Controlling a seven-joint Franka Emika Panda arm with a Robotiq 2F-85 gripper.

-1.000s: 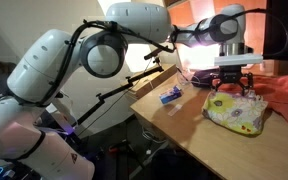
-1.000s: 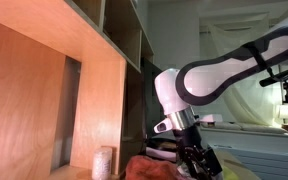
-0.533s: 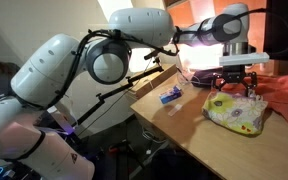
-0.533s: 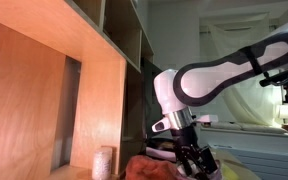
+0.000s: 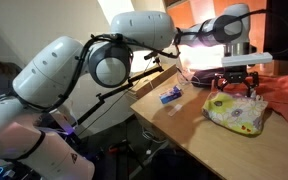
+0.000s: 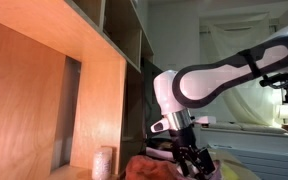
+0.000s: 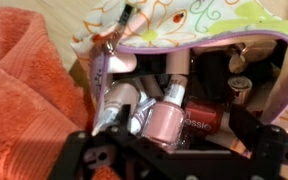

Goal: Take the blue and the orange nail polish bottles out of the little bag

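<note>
Bag (image 5: 234,113) lay on the table (image 5: 184,122) just beside the orange cloth (image 5: 284,95), mouth open under the gripper (image 5: 237,92), jaws spread wide, holding nothing. Risk: bottles (image 7: 162,122) were packed tight, with no blue or orange one clearly visible in the wrist view, so a plunge could grab the wrong one or drag the bag. Since a second earlier the gripper had shifted slightly sideways; bag unmoved.

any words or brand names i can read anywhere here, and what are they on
"essie": white lettering on the dark red nail polish bottle inside the little bag, wrist view; the letters are soft, so this reading is likely, not certain.
Pale pink bottle beside it: no lettering can be made out.
Small blue object in an exterior view: too small to read.
Nothing else is legible in any view.
</note>
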